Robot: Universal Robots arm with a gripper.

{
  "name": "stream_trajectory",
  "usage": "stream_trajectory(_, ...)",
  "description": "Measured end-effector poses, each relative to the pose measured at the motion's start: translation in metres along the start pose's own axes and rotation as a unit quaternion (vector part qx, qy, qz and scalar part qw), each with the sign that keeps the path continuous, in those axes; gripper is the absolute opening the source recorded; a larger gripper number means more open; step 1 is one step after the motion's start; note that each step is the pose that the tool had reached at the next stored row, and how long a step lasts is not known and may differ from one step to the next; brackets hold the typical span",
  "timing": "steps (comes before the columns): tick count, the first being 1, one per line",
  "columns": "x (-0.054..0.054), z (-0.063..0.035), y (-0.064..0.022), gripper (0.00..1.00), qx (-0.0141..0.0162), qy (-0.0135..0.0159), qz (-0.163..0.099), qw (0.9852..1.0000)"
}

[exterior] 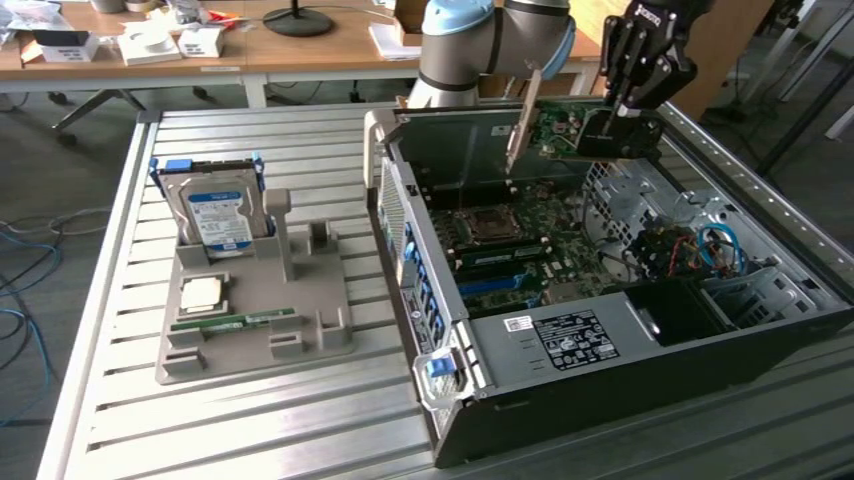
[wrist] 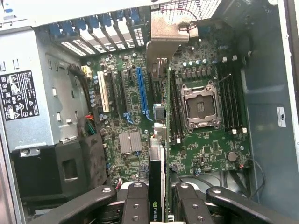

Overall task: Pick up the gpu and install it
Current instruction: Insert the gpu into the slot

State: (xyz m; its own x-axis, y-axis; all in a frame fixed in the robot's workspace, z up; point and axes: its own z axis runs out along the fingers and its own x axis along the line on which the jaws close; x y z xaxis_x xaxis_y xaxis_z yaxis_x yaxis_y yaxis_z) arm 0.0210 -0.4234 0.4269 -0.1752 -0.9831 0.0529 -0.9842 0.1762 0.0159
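The jaws pinch the gpu [wrist: 158, 186] by its top edge, so the card hangs edge-on over the open computer case [exterior: 747, 330]. Deeper below lies the motherboard [wrist: 205, 149]. Its blue slot [wrist: 141, 91] runs parallel to the card's long axis, slightly aside.

The gpu [exterior: 571, 128] hangs above the case [exterior: 641, 400] (tray [exterior: 247, 350] beside it).

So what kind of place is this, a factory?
More likely a robotics lab or workshop: a robot arm with its gripper holding a gpu over an open computer case on a slatted metal table, with cluttered office desks behind.
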Motion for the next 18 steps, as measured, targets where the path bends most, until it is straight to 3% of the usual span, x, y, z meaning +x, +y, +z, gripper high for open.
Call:
stream_trajectory(4,0.0004,0.0003,0.0015,0.26,0.0019,-0.0045,-0.004,1.0000)
stream_trajectory(9,0.0004,0.0004,0.0017,0.26,0.0021,-0.0046,-0.005,1.0000)
stream_trajectory(13,0.0008,0.0024,0.0027,0.26,0.0034,-0.0096,-0.007,0.9999)
stream_trajectory(18,0.0008,0.0046,0.0029,0.26,0.0035,-0.0108,-0.007,0.9999)
